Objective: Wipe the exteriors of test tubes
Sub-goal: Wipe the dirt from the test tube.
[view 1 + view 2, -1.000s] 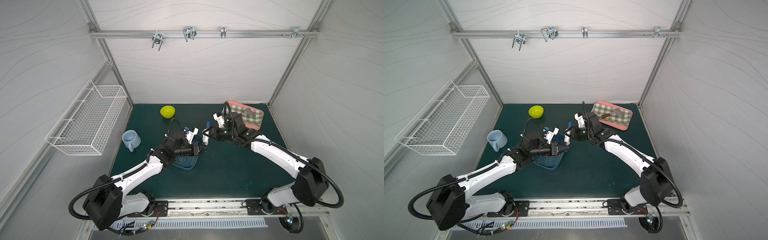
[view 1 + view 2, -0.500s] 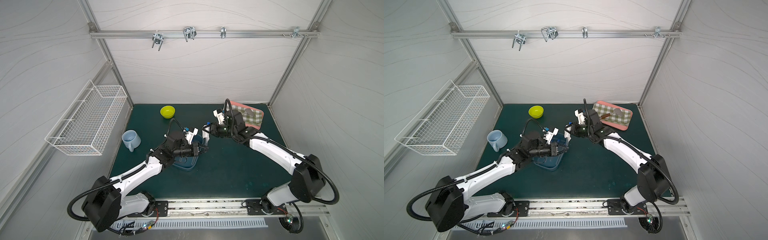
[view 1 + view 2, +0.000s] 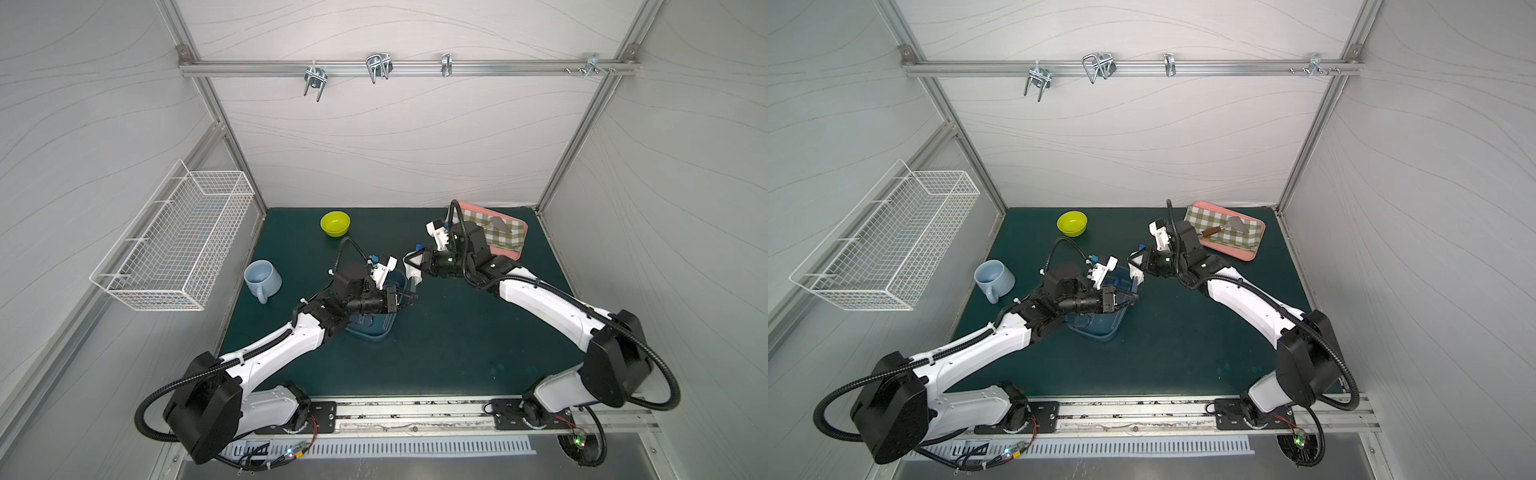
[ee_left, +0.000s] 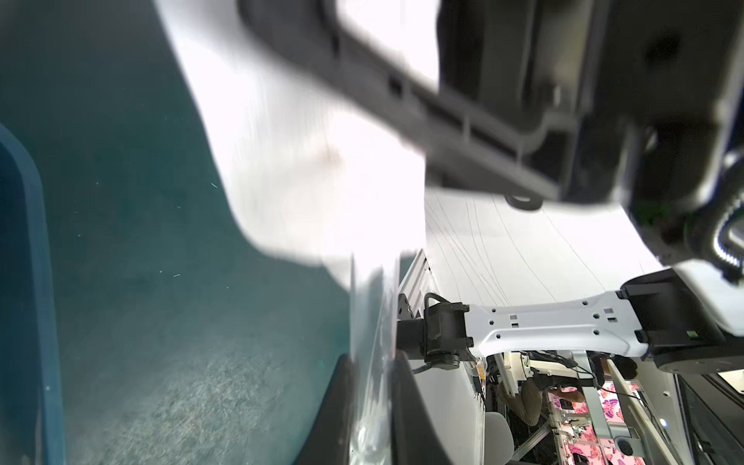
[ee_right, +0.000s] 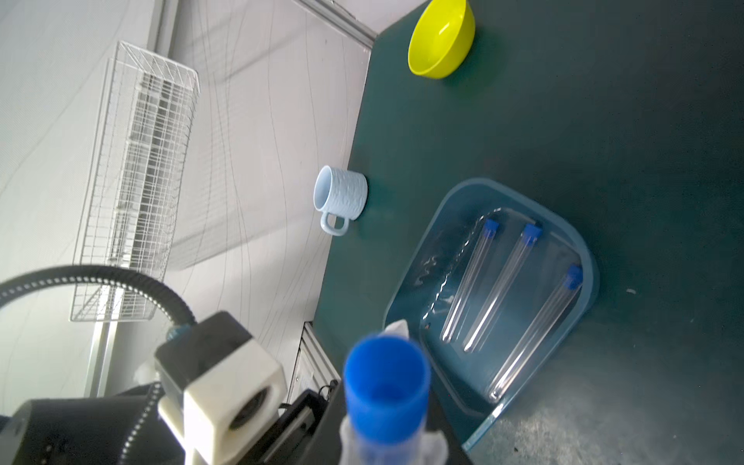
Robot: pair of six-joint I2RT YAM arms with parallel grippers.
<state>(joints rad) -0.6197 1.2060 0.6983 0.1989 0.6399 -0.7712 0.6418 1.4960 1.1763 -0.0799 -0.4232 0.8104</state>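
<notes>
A clear test tube (image 4: 368,402) with a blue cap (image 5: 386,386) is held over the mat between my two grippers. My left gripper (image 3: 409,296) is shut on the tube's lower end, and its dark fingers (image 4: 334,402) press both sides. My right gripper (image 3: 413,266) is shut on a white wipe (image 3: 410,272) wrapped round the tube just below the cap. In the left wrist view the wipe (image 4: 302,181) is a blurred white mass. Three more capped test tubes (image 5: 503,282) lie side by side in the blue tray (image 5: 451,217), which sits under my left wrist (image 3: 370,332).
A yellow bowl (image 3: 335,223) stands at the back and a light blue mug (image 3: 262,277) at the left. A pink tray (image 3: 1246,253) with a checked cloth and a spatula sits at the back right. A white wire basket (image 3: 174,241) hangs on the left wall.
My right gripper with the wipe has shifted only slightly along the tube. The left arm and the tube have stayed in place.
</notes>
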